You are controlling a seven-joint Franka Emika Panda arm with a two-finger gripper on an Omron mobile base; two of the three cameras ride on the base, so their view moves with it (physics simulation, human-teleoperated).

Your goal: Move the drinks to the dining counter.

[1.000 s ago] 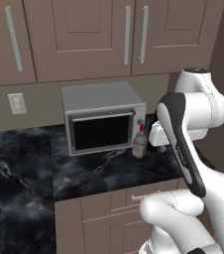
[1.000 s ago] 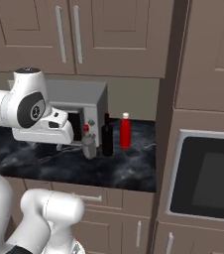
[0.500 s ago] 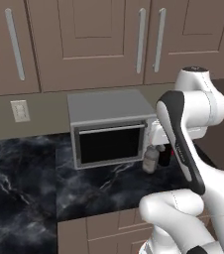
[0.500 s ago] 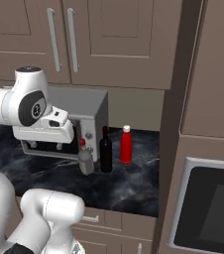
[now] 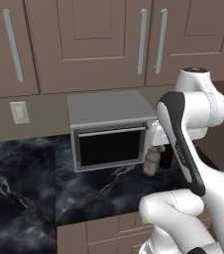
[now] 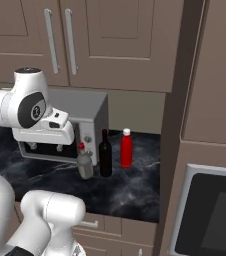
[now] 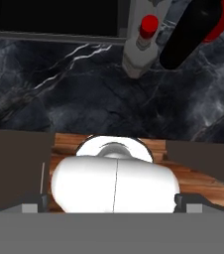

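- The jaws stand wide open and hold nothing; the hand hangs high above the front edge of the tabletop (image 6: 135,192), in front of the microwave (image 5: 106,130).
- From the hand view, the clear red-capped bottle (image 7: 141,45) stands ahead of the jaws and well apart from them, upright on the black marble.
- Just beside it, on the side away from the microwave, stands the dark wine bottle (image 6: 105,153), upright, close to the small bottle; I cannot tell whether they touch.
- Next along, a little farther back, stands the slim red bottle (image 6: 126,148), upright with a pale cap, apart from the wine bottle.
- From the left side, the small clear bottle shows just by the microwave's lower front corner, with the wine bottle partly hidden behind the white arm (image 5: 183,144).
- I count three drinks here: one squat clear bottle, one dark wine bottle, one red bottle, all in a short row on this marble top over brown drawers.
- One grey microwave sits against the wall, its door shut and its window dark; what is inside cannot be seen.
- Brown wall cabinets (image 6: 110,40) hang above, doors shut, and one built-in oven (image 6: 210,215) sits at the far right.
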